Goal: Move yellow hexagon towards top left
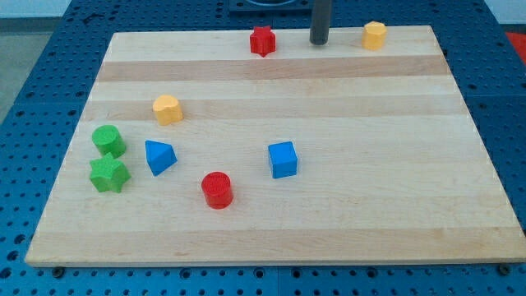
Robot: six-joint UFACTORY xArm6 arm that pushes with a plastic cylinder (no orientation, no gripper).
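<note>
My tip [319, 43] stands on the bench [329, 214] at the upper edge of the frame, a little right of centre. It is the bare end of a dark rod: it grips nothing and touches no block.

The yellow hexagon [374, 35] sits just to the right of my tip, in the upper right of the frame near the bench's far edge, at much the same height in the picture. A clear strip of wood shows between the two. On the other side, to the left of my tip and about as near, lies the red star [262, 40], also apart from the rod. So my tip is between the red star and the yellow hexagon, along the top of the bench.

The other blocks lie well away, in the lower left and middle of the frame. A second yellow block [167, 109], roughly heart-shaped, sits in the left half. Below and left of it are the green cylinder [108, 141] and, just beneath that, the green star [108, 174], close together. The blue triangle [159, 156] lies just right of the green pair. The red cylinder [217, 190] is lowest, near the middle, and the blue cube [282, 159] is up and right of it.

Counted: eight blocks in all, two yellow, two red, two green, two blue. There is one hexagon, two stars, two cylinders, one triangle, one cube and one heart.
</note>
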